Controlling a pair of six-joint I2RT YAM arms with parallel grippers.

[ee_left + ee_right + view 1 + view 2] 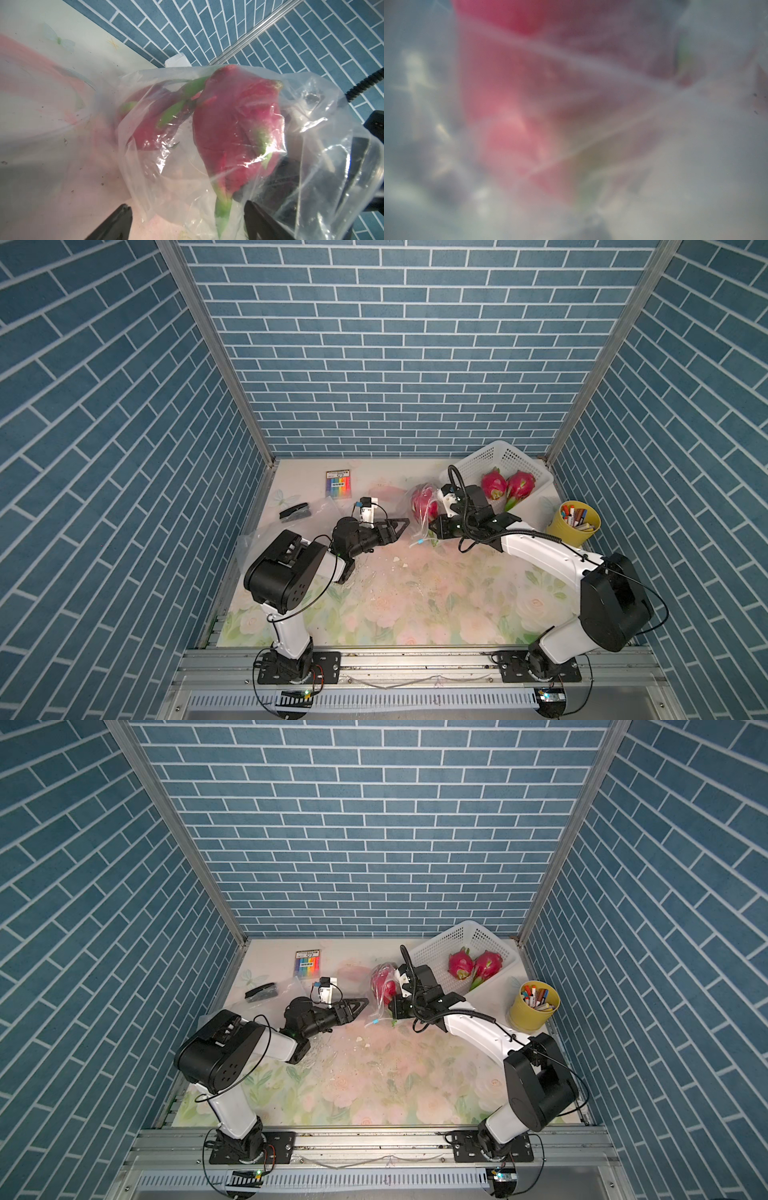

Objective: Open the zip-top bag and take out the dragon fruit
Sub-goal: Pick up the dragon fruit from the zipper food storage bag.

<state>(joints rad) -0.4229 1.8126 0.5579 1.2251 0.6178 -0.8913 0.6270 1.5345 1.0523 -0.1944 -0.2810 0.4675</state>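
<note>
- A black stapler (295,511) lies near the left edge of the table (415,605). A pack of coloured pens (338,482) sits behind it, toward the back wall.
- The left gripper (401,526) points at the bag from the left, its tips just beside the film. In its wrist view the fingers (116,222) stand wide apart — nothing is clamped between them.
- The zip-top bag (420,526) stands crumpled at mid-table, toward the back. Through the clear film the left wrist view shows one dragon fruit (239,128) close to the camera and a second dragon fruit (145,122) behind it.
- The right gripper (434,527) sits at the bag's right side, its jaws drawn narrow on a fold of the film. Its wrist view is smothered by blurred plastic and pink.
- A white basket (469,466) in the back right corner holds two more fruits side by side, out of any bag — one dragon fruit (493,485) and another dragon fruit (519,486).
- A yellow cup (559,529) of pens stands at the right edge, in front of the basket.
</note>
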